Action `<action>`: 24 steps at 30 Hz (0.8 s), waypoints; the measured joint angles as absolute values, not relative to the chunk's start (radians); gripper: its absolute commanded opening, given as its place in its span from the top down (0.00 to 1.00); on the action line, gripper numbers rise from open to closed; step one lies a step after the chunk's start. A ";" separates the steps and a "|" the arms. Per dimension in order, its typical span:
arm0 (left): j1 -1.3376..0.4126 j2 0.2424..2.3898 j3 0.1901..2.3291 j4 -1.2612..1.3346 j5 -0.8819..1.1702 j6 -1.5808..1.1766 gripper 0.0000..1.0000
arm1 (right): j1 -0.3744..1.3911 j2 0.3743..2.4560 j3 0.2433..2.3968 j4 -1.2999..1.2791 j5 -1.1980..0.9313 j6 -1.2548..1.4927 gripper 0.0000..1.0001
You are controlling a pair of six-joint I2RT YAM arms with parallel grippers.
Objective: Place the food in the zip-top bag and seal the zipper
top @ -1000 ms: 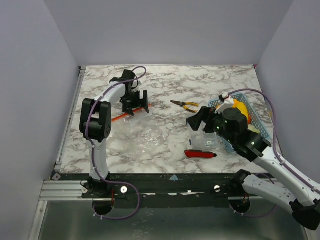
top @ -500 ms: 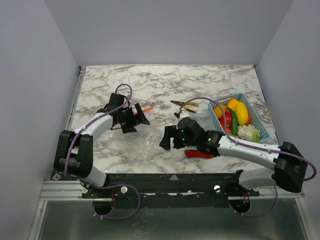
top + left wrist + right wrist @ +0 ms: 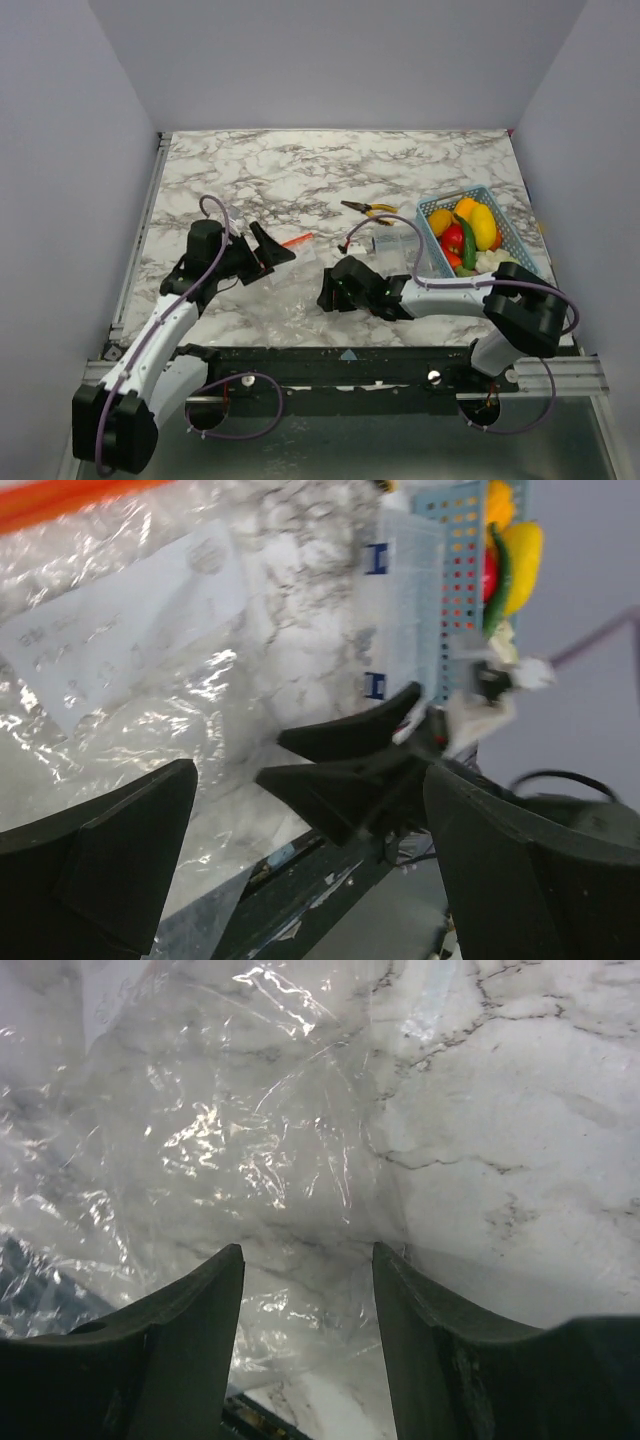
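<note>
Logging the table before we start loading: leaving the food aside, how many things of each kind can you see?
Zip-top bag: 1
Blue mesh basket: 1
Clear compartment box: 1
Yellow-handled pliers: 1
Total in view: 4

Both arms are stretching low and forward, bending inward toward each other. The left gripper (image 3: 272, 247) is pointing right, holding its fingers spread wide. The right gripper (image 3: 327, 290) is pointing left, facing it from nearby, holding its fingers partly apart.
</note>
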State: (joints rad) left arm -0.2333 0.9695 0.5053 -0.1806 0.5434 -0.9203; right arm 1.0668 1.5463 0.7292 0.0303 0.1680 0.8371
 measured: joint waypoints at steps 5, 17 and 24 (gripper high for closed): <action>-0.233 0.777 0.706 -0.379 0.493 -0.807 0.01 | 1.062 1.645 0.791 0.041 0.302 0.810 0.44; -0.233 0.588 0.947 -0.686 0.229 -0.542 0.01 | 0.928 1.937 1.309 -0.223 0.595 0.537 0.16; -0.233 0.532 0.960 -0.768 0.065 -0.452 0.01 | 1.013 1.821 1.356 -0.337 0.511 0.648 0.14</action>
